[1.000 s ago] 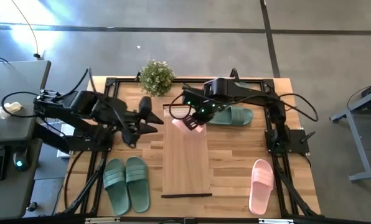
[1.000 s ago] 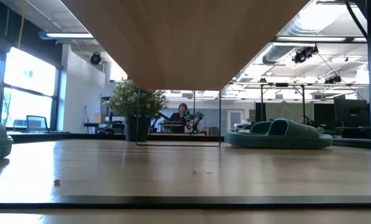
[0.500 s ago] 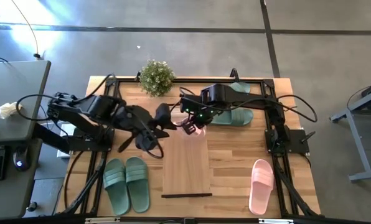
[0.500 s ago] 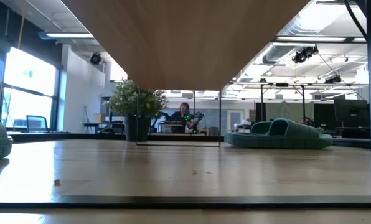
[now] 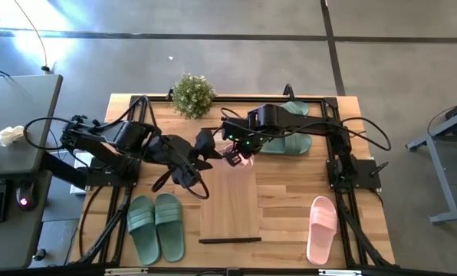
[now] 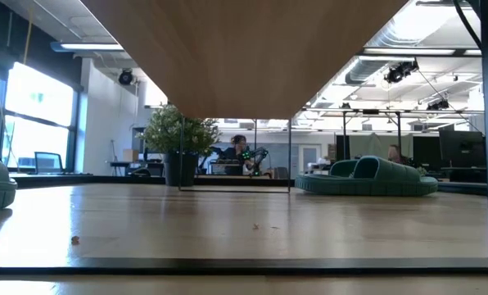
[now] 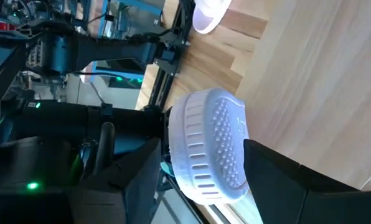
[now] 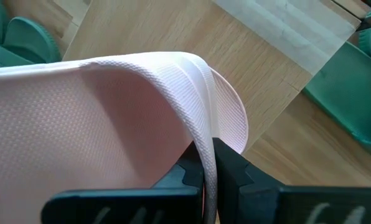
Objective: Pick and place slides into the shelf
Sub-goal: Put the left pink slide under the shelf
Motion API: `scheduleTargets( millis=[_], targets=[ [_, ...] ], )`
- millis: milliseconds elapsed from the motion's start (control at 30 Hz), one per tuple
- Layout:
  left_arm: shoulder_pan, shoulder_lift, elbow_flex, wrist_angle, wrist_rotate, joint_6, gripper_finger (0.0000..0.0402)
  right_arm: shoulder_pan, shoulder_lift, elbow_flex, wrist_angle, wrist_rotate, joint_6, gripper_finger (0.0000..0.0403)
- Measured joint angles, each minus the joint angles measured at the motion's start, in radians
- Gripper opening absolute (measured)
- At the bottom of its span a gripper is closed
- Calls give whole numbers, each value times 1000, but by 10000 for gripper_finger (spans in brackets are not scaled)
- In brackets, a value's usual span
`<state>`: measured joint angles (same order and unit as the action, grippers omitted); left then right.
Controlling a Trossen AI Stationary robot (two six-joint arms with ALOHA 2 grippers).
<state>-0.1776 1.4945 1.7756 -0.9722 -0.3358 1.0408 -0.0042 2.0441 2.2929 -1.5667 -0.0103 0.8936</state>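
Note:
A pale pink slide [image 5: 238, 153] hangs in the air over the far end of the light-wood shelf [image 5: 228, 203], held by my right gripper [image 5: 234, 148], which is shut on it. My left gripper [image 5: 207, 146] reaches in from the table's left and is open. In the left wrist view its fingers appear on either side of the slide's ribbed sole [image 7: 213, 146]. The other pink slide [image 5: 322, 228] lies on the table near the right edge. A green pair [image 5: 156, 226] lies near left. A third green slide [image 5: 288, 142] lies far right. My right gripper pinches the pink slide's strap at its edge [image 8: 204, 134] between the two fingers [image 8: 232, 165]. The slide is lifted clear of the shelf and stands on edge. My left gripper's fingers [image 7: 269, 171] are close to the slide's rounded end. The one on the left side of the left wrist view is just short of it; whether the other touches it I cannot tell.
A potted plant [image 5: 192, 93] stands at the table's far edge, left of the shelf. Another green slide [image 5: 296, 108] shows partly behind the right arm. The low view shows the shelf's underside [image 6: 228, 49] overhead and a green slide [image 6: 367, 176] beyond it.
My left gripper has moved toward the table's right, from beside the shelf's left edge up to the pink slide, and its fingers are now close to the slide's end. The right gripper has kept the slide over the shelf's far end.

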Motion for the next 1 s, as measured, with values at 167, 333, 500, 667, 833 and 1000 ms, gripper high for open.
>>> scheduleTargets(
  millis=[167,333,500,667,833,1000],
  targets=[
    [0,17,0,0,-20,1,218,1,0,-1,1,2,0,0],
    [1,55,0,-4,-41,1,218,1,0,-2,-1,4,7,0],
    [0,62,0,-5,-125,-1,208,-1,0,-2,0,9,7,0],
    [-6,62,0,4,-125,-31,173,0,1,-2,-1,10,8,0],
    [-37,62,0,-1,-124,-37,122,1,1,-2,-2,10,12,0],
    [-40,63,-1,-2,-116,-63,96,0,1,-2,4,10,11,0]
  ],
)
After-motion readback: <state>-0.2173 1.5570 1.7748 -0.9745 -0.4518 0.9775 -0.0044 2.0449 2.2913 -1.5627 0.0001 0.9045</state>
